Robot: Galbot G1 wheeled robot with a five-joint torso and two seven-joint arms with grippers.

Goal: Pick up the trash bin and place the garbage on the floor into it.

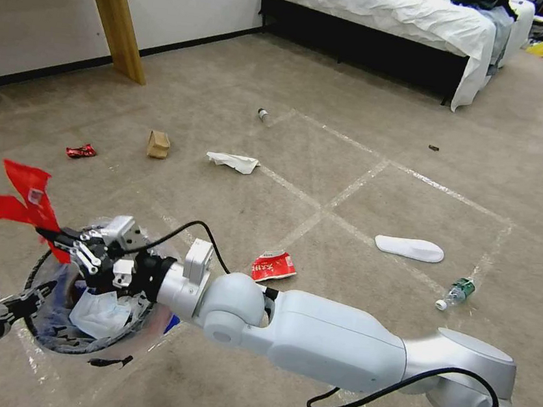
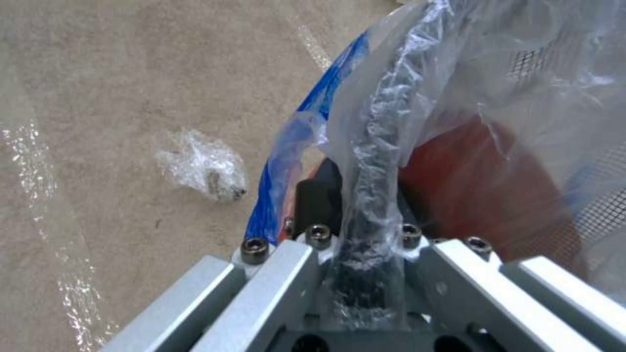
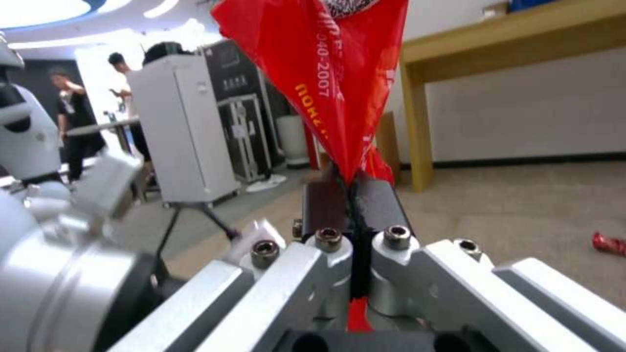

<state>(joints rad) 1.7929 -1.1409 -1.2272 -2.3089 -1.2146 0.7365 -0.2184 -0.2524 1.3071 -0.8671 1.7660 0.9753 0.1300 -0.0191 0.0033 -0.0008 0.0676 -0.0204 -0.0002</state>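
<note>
Head view: the right gripper [image 1: 52,237] reaches across to the left and is clamped on a red wrapper [image 1: 23,198], which sticks up above the far left rim of the bin [image 1: 41,327]. The bin is at lower left, its dark rim held by the left gripper [image 1: 32,297]; inside lie a white tissue [image 1: 98,314] and clear bag plastic. On the floor [image 1: 394,100] remain a red crushed can [image 1: 80,151], a tan packet [image 1: 158,144], a white tissue [image 1: 233,161], a small bottle [image 1: 263,114], a red-and-white carton [image 1: 273,266], a white slipper [image 1: 409,248] and a green-labelled bottle [image 1: 456,294]. Left wrist view: the left gripper [image 2: 365,215] is pressed together on the bin's rim [image 2: 375,146], which is wrapped in clear liner with blue print; mesh side and red base show beyond. Crumpled clear plastic [image 2: 202,166] lies on the carpet beside it. Right wrist view: the right gripper [image 3: 355,205] pinches the wrapper [image 3: 320,73], red with yellow and white print, standing upright; the can [image 3: 610,243] lies on the carpet well apart.
</note>
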